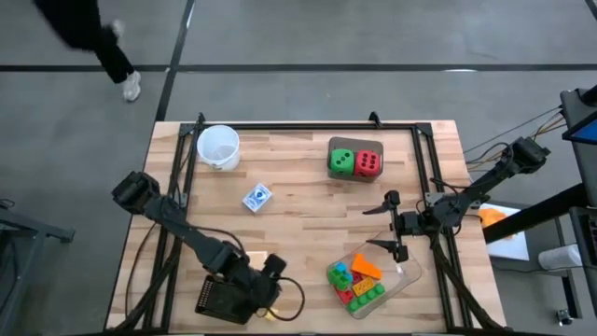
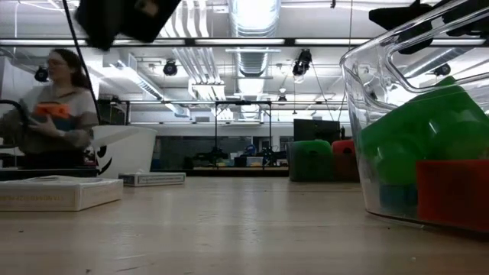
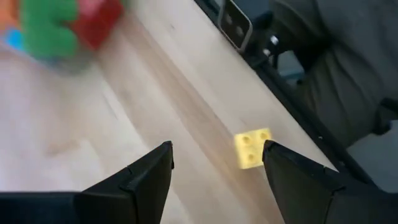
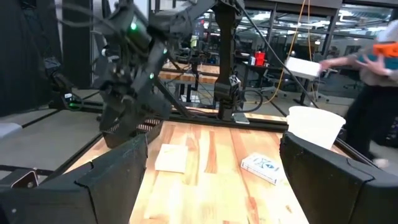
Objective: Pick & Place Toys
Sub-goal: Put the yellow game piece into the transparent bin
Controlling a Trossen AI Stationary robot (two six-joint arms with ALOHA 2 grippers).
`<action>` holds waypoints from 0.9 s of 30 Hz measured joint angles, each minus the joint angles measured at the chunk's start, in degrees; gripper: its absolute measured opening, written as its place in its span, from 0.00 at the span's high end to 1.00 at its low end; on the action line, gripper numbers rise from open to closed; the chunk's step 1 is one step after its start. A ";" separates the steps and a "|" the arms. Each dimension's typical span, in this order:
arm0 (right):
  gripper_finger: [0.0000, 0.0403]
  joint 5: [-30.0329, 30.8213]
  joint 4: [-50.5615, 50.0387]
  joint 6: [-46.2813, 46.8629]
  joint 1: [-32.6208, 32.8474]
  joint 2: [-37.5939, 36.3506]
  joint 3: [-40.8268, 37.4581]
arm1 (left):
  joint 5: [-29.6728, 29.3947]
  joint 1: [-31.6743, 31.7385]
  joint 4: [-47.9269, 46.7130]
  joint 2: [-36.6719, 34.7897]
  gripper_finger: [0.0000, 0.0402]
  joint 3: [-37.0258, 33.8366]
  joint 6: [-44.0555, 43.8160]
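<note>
A robotics lab or workshop in a large industrial hall. Exposed silver ventilation ducts (image 2: pixel 252 53) and long strip lights run across the ceiling. A pale wooden worktable (image 1: pixel 298 201) with a black metal frame stands on a grey concrete floor (image 1: pixel 308 33). More workbenches, cables and equipment fill the background.

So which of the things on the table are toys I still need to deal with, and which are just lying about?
Job:
yellow brick, loose on the table below the part-open left gripper
green die and red die
bricks in the clear tray

Lying about:
white cup
card box
</note>
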 joint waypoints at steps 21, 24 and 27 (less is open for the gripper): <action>0.12 0.00 -0.41 0.39 0.00 0.00 0.02 | 0.48 -4.44 15.55 5.85 0.38 -6.12 -12.37; 0.12 0.00 -0.47 0.52 0.00 0.00 0.04 | 0.45 -4.62 15.42 7.16 0.38 -5.62 -12.76; 0.12 0.00 -0.50 0.54 0.00 -0.01 0.04 | 0.46 -4.82 15.28 8.87 0.38 -5.24 -13.38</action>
